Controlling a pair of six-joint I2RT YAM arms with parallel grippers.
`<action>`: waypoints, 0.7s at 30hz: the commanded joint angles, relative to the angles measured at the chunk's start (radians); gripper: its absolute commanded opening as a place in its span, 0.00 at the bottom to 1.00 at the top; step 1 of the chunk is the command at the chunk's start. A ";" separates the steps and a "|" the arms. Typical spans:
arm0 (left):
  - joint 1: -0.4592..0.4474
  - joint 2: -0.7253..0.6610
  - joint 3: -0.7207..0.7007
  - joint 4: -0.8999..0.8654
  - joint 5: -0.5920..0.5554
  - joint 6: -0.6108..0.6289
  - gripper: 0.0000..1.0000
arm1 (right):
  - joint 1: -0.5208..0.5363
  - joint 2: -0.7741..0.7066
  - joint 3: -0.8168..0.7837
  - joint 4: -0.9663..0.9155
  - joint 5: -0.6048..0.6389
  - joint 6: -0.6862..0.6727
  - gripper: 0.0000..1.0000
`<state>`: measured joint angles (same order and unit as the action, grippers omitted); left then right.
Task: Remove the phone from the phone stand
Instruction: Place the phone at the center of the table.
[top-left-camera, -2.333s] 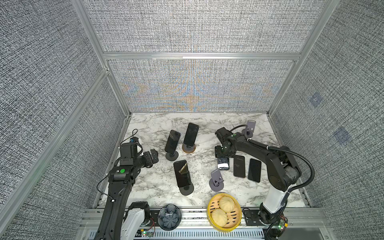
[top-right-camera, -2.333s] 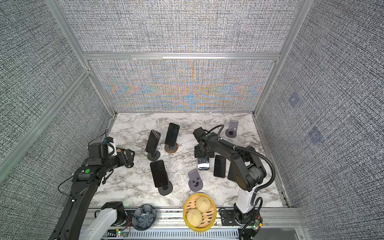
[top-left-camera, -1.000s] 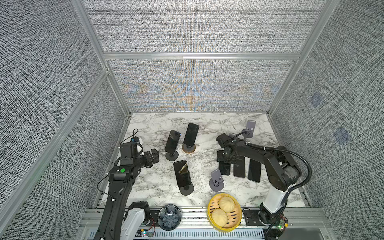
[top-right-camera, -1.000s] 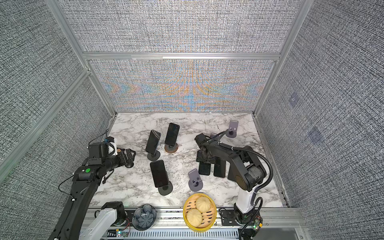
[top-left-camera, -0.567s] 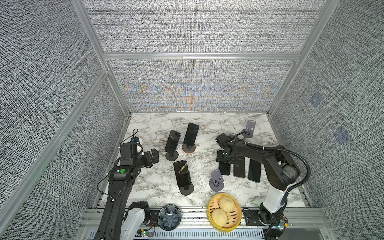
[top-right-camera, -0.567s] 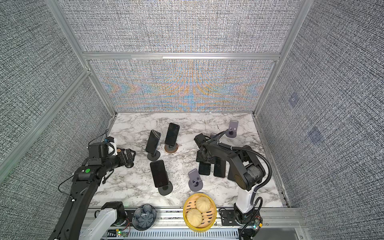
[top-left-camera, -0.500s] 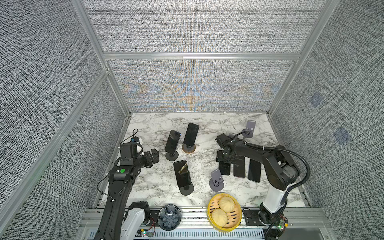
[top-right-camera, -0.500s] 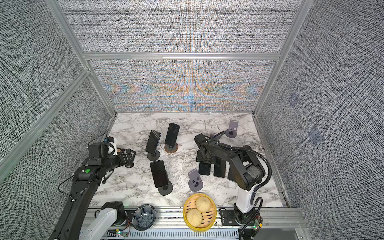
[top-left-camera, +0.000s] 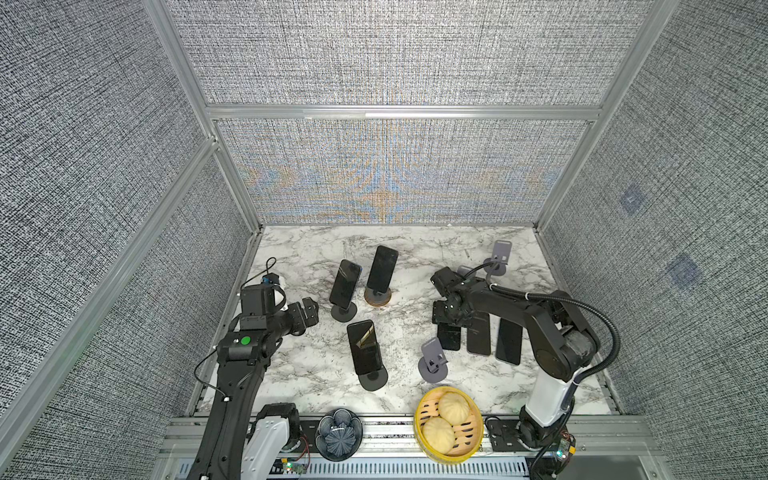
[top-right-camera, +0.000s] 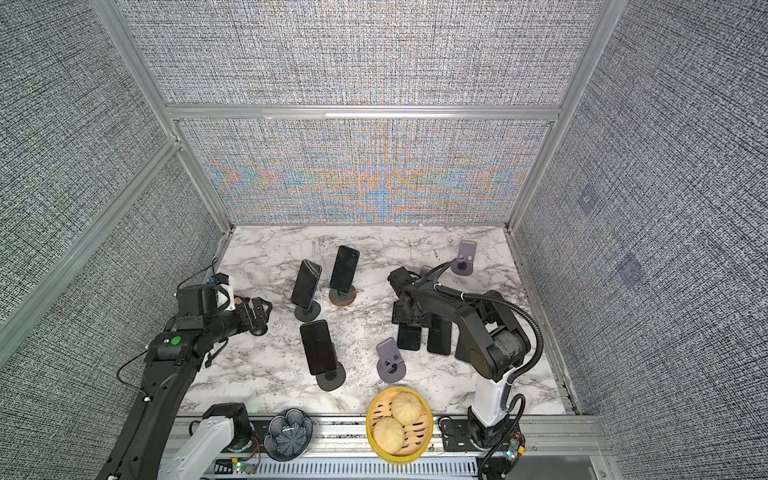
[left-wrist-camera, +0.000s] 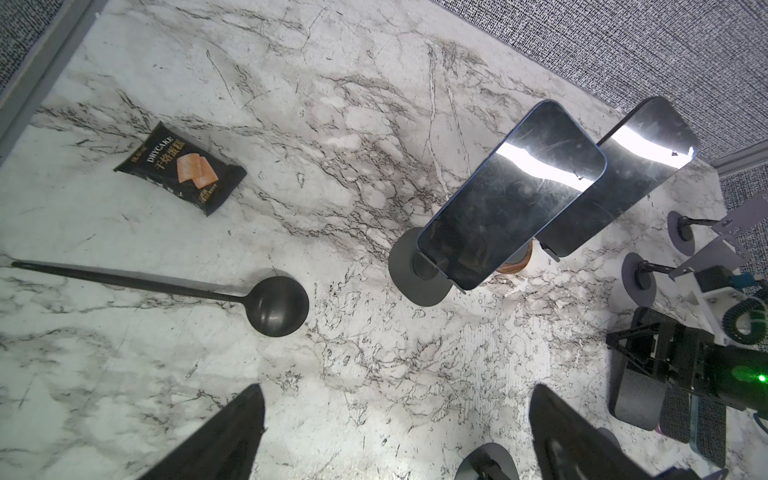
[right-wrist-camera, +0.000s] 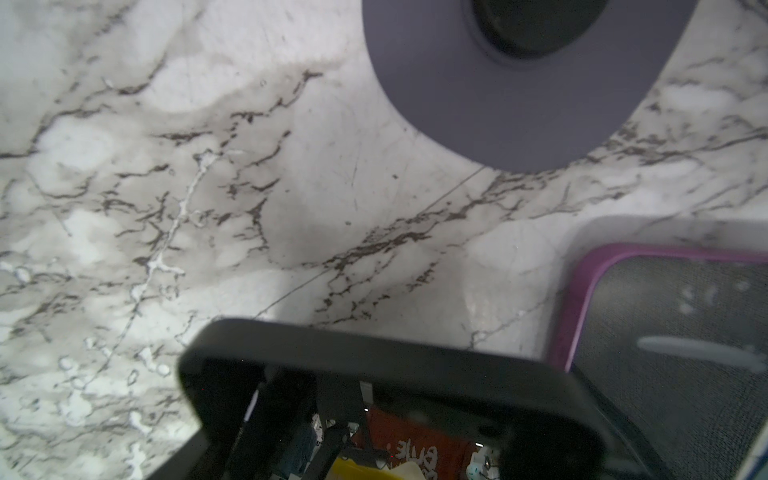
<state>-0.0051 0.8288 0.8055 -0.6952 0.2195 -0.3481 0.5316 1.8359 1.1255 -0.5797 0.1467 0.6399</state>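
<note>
Black phone (top-left-camera: 449, 337), airborne moments ago, now flat on marble table (top-left-camera: 291, 365) beside two laid phones (top-left-camera: 478, 338); right gripper (top-left-camera: 446, 311) over its end, grip unclear. Left gripper (top-left-camera: 309, 309) spread, idle. Three stands (top-left-camera: 374, 379) remain loaded.

On the worktop (top-left-camera: 399, 395), 3 propped phones (top-left-camera: 365, 348) sit left of centre. Right of them 3 flat phones (top-left-camera: 478, 338) lie side by side, 1 empty stand (top-left-camera: 432, 361) before them, 2 behind.

This is a robot test lab: grey cloth walls (top-left-camera: 374, 54) and a metal frame (top-left-camera: 399, 113) close in a marble table (top-left-camera: 415, 249) (two robot arms (top-left-camera: 515, 306) stand there).
</note>
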 joint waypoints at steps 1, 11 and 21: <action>0.000 0.003 -0.005 0.021 0.008 0.004 1.00 | -0.001 0.023 -0.016 0.001 0.030 -0.001 0.76; 0.000 0.004 -0.004 0.020 0.008 0.002 1.00 | 0.000 0.038 -0.012 0.000 0.039 -0.006 0.77; 0.000 0.006 -0.003 0.019 0.006 0.003 1.00 | -0.001 0.051 -0.016 0.002 0.042 -0.006 0.78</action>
<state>-0.0051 0.8341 0.8055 -0.6918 0.2192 -0.3481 0.5308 1.8576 1.1290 -0.5537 0.1673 0.6392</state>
